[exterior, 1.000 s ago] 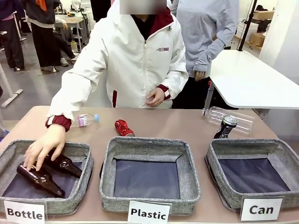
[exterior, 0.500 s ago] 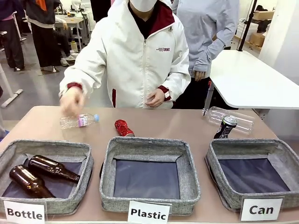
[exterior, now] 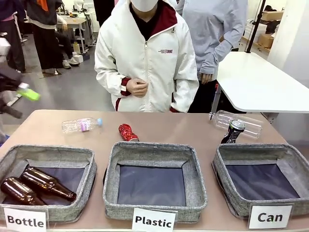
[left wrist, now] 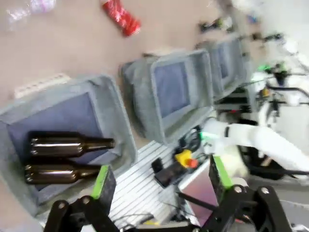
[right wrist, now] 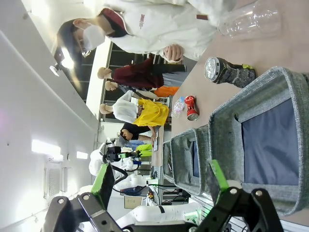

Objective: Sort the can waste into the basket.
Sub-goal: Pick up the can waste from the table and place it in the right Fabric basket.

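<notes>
Brown table (exterior: 183,126) with a person behind it. The red can (exterior: 127,132) lies behind the middle basket (exterior: 112,193), the dark can (exterior: 233,131) just behind the Can basket (exterior: 227,193) — left gripper (left wrist: 159,179) and right gripper (right wrist: 160,180) both spread wide

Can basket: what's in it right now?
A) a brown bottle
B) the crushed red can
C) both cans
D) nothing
D: the Can basket has a bare dark floor; the dark can sits on the table behind it, and the crushed red can lies behind the Plastic basket.
</notes>
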Robot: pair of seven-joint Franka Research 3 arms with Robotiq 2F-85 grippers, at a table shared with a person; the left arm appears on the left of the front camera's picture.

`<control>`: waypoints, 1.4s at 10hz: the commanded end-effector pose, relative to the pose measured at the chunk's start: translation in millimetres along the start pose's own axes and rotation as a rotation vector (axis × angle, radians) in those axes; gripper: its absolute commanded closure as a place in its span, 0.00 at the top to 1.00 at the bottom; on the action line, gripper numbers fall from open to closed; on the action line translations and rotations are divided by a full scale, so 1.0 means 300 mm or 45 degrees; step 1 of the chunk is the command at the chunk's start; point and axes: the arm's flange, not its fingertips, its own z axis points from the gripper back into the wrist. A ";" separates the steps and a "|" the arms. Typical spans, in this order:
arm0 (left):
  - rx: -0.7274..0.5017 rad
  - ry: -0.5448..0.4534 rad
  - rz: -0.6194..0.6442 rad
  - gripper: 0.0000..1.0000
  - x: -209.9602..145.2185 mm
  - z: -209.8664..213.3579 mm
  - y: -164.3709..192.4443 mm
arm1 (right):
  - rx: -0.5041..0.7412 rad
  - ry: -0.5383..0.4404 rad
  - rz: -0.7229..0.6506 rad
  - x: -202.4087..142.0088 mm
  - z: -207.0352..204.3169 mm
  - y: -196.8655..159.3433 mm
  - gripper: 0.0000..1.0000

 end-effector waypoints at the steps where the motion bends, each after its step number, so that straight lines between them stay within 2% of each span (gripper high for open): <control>1: 0.235 0.148 -0.015 1.00 0.141 -0.081 -0.071 | 0.021 -0.010 0.033 0.005 -0.001 0.004 1.00; 3: 0.484 0.154 0.025 1.00 0.280 -0.245 -0.217 | 0.021 -0.010 0.033 0.005 -0.001 0.004 1.00; 5: 0.569 0.179 0.025 1.00 0.387 -0.451 -0.303 | 0.021 -0.010 0.033 0.005 -0.001 0.004 1.00; 6: 0.598 0.136 0.026 1.00 0.412 -0.531 -0.339 | 0.021 -0.010 0.033 0.005 -0.001 0.004 1.00; 7: 0.610 0.075 0.041 1.00 0.431 -0.617 -0.350 | 0.021 -0.010 0.033 0.005 -0.001 0.004 1.00; 8: 0.567 0.066 0.057 1.00 0.441 -0.659 -0.344 | 0.021 -0.010 0.033 0.005 -0.001 0.004 1.00; 9: 0.486 0.133 0.051 1.00 0.428 -0.575 -0.364 | 0.021 -0.010 0.033 0.005 -0.001 0.004 1.00; 10: 0.563 0.106 0.023 1.00 0.419 -0.659 -0.350 | 0.021 -0.010 0.033 0.005 -0.001 0.004 1.00; 12: 0.540 0.105 0.037 1.00 0.434 -0.667 -0.355 | 0.021 -0.010 0.033 0.005 -0.001 0.004 1.00; 13: 0.476 0.074 0.077 1.00 0.466 -0.711 -0.368 | 0.021 -0.010 0.033 0.005 -0.001 0.004 1.00; 14: 0.506 0.028 0.176 1.00 0.506 -0.773 -0.355 | 0.021 -0.010 0.033 0.005 -0.001 0.004 1.00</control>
